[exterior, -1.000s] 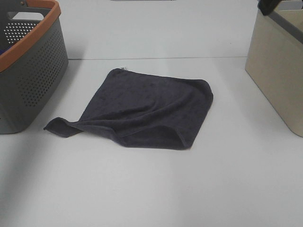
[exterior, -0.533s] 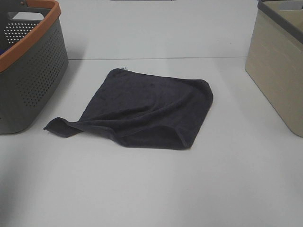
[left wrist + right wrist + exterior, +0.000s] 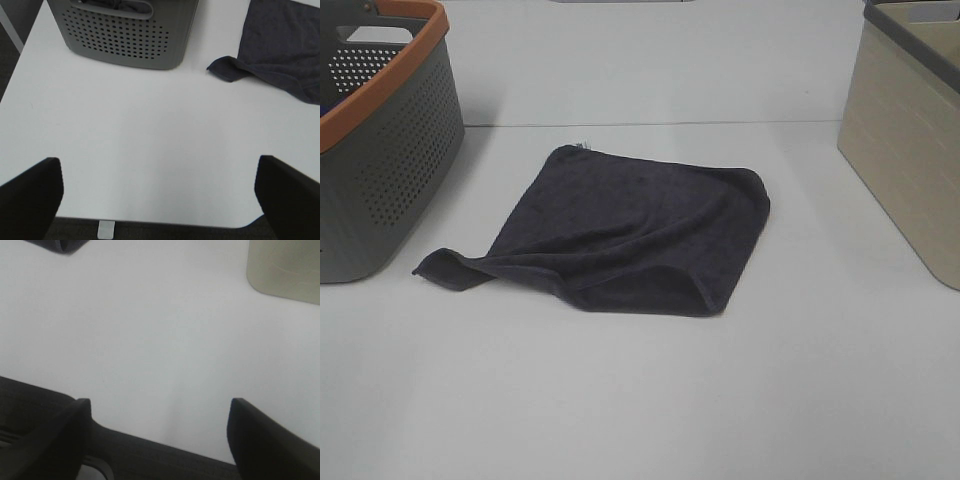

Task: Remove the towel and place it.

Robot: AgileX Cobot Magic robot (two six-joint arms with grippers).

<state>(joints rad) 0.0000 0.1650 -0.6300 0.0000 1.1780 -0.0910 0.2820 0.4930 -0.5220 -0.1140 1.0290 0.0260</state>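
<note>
The dark charcoal towel [image 3: 630, 230] lies spread on the white table [image 3: 640, 400], a little rumpled, with one corner folded out toward the grey basket and a small white tag [image 3: 582, 145] at its far corner. It also shows in the left wrist view [image 3: 280, 45], and a corner of it shows in the right wrist view [image 3: 60, 245]. Neither gripper shows in the exterior high view. My left gripper [image 3: 160, 200] is open and empty above the table's front edge, well away from the towel. My right gripper [image 3: 160, 435] is open and empty over bare table.
A grey perforated basket with an orange rim [image 3: 380, 150] stands at the left, with dark cloth inside [image 3: 115, 5]. A beige basket with a dark rim [image 3: 910, 140] stands at the right and shows in the right wrist view [image 3: 285, 270].
A dark part of the right arm above the beige basket one second ago has left the exterior view. The towel has not moved.
</note>
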